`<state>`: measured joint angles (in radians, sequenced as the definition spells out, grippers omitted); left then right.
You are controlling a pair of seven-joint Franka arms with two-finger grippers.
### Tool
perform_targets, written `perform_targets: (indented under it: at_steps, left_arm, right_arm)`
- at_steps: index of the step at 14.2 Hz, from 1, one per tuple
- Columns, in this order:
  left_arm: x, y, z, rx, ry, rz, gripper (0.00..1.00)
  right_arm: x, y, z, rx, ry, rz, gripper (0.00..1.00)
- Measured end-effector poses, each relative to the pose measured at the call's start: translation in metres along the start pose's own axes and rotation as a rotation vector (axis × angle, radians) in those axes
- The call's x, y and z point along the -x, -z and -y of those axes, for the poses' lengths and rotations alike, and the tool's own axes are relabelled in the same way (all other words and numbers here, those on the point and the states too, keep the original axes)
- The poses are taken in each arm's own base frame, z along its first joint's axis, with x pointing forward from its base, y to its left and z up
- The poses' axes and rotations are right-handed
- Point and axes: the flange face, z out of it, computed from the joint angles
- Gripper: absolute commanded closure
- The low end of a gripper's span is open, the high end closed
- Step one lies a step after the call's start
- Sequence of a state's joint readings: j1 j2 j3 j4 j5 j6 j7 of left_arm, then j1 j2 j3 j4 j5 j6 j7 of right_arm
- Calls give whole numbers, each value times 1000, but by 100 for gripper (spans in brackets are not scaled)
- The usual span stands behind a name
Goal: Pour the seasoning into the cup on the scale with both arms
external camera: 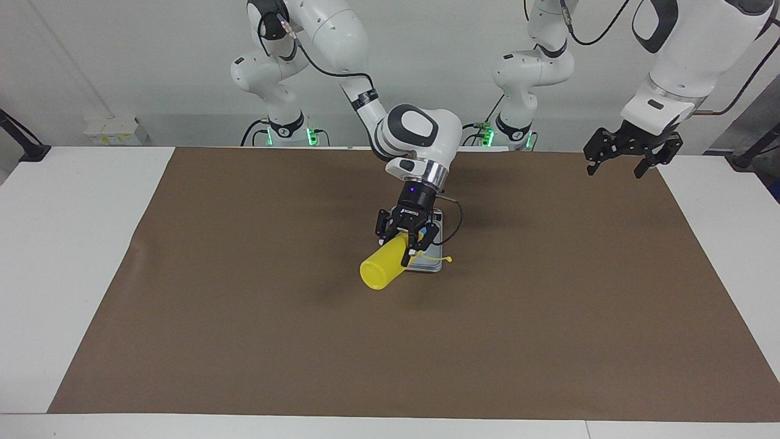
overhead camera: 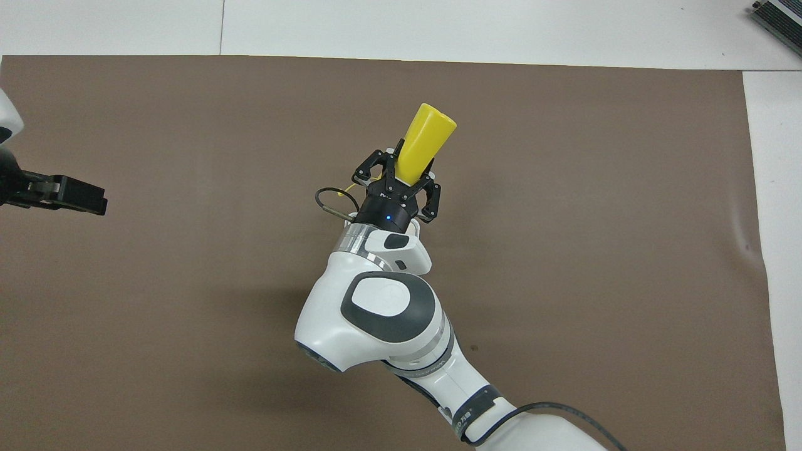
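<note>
My right gripper [external camera: 409, 244] is shut on the yellow seasoning bottle [external camera: 382, 268] and holds it nearly level, base out and away from the robots, nozzle end over the scale [external camera: 428, 261]. Only a corner of the grey scale shows under the hand. The bottle's tethered cap [external camera: 448, 260] hangs out beside the scale. The cup is hidden beneath the gripper and bottle. In the overhead view the right gripper [overhead camera: 407, 170] grips the bottle [overhead camera: 427, 133] near its nozzle end. My left gripper [external camera: 634, 157] is open and empty, raised over the mat's corner at the left arm's end, and waits; it also shows in the overhead view [overhead camera: 59, 194].
A brown mat [external camera: 244, 317] covers most of the white table [external camera: 61, 256]. A black cable loop [external camera: 454, 222] hangs from the right wrist beside the scale.
</note>
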<state>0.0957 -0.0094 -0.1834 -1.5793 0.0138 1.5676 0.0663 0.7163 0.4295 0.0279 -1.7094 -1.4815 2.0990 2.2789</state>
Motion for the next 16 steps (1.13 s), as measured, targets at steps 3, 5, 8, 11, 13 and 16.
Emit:
perform_targets:
  at_steps: [3, 5, 8, 11, 13, 16]
  left_arm:
    - [0, 0, 0, 0, 0, 0, 0]
    - [0, 0, 0, 0, 0, 0, 0]
    - [0, 0, 0, 0, 0, 0, 0]
    - [0, 0, 0, 0, 0, 0, 0]
    - [0, 0, 0, 0, 0, 0, 0]
    - [0, 0, -1, 14, 19, -3, 0]
  right_arm:
    - [-3, -1, 0, 1, -4, -2, 100]
    - [-6, 0, 0, 5, -18, 9, 100]
    - [-23, 6, 2, 24, -112, 105, 100]
    - [-56, 8, -2, 88, -247, 230, 100]
    - [-68, 14, -4, 145, -338, 325, 100]
    - [-74, 14, -10, 265, -490, 479, 100]
